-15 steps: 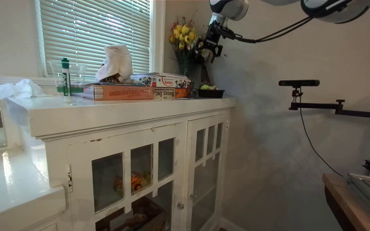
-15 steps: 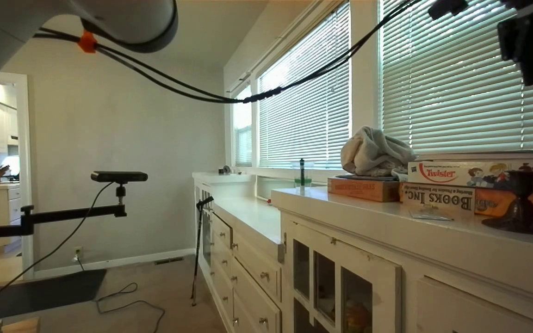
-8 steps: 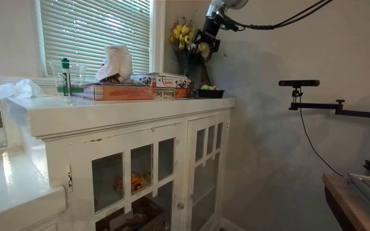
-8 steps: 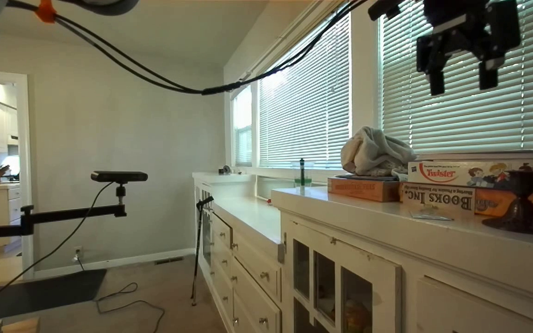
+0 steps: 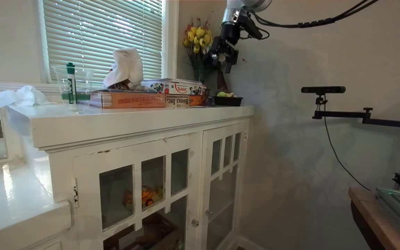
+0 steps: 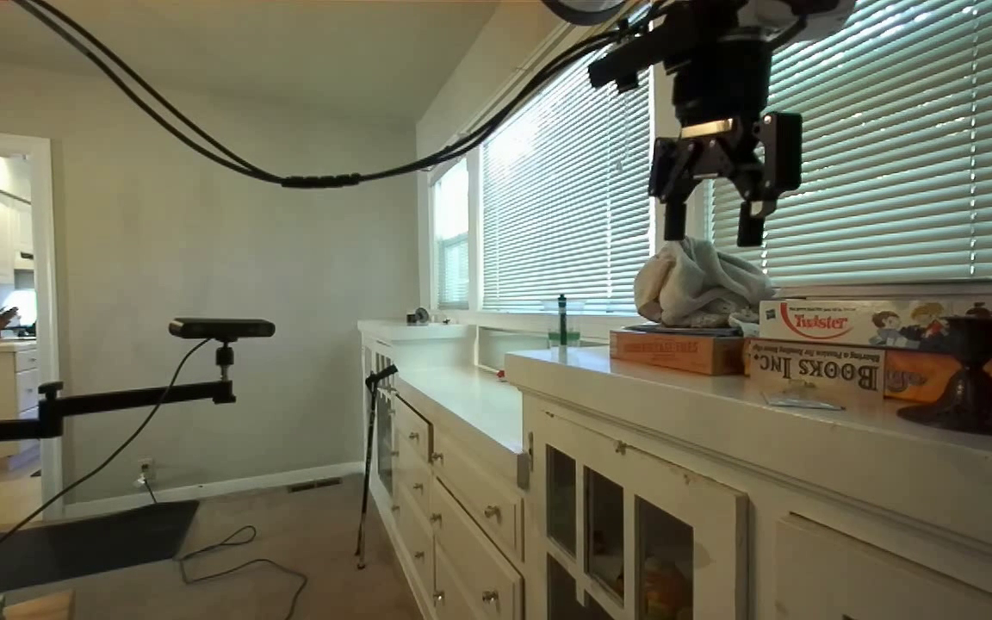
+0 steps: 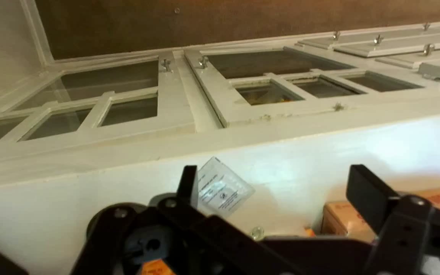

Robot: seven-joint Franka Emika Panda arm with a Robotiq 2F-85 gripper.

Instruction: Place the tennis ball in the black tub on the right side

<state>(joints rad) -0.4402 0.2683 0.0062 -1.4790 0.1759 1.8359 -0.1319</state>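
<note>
The black tub [image 5: 227, 101] stands at the far right end of the white cabinet top in an exterior view. Pale and yellow-green things show above its rim. One rounded yellow-green thing [image 5: 222, 94] there may be the tennis ball; it is too small to tell. The tub shows only a corner in the wrist view. My gripper [image 5: 223, 66] hangs in the air, in front of the flowers and above the tub in that picture. It also shows in an exterior view [image 6: 714, 228] and in the wrist view [image 7: 273, 175]. Its fingers are wide apart with nothing between them.
The cabinet top [image 6: 634, 379] carries a Twister box [image 6: 858, 323], an orange case box [image 6: 677, 349], a white cloth [image 6: 703, 284] and a dark candle holder [image 6: 970, 387]. A clear packet [image 7: 225, 187] lies near the front edge. Yellow flowers [image 5: 198, 38] stand at the back.
My gripper has moved left and down in an exterior view, coming fully into sight there. It stays open. The things on the cabinet have not moved.
</note>
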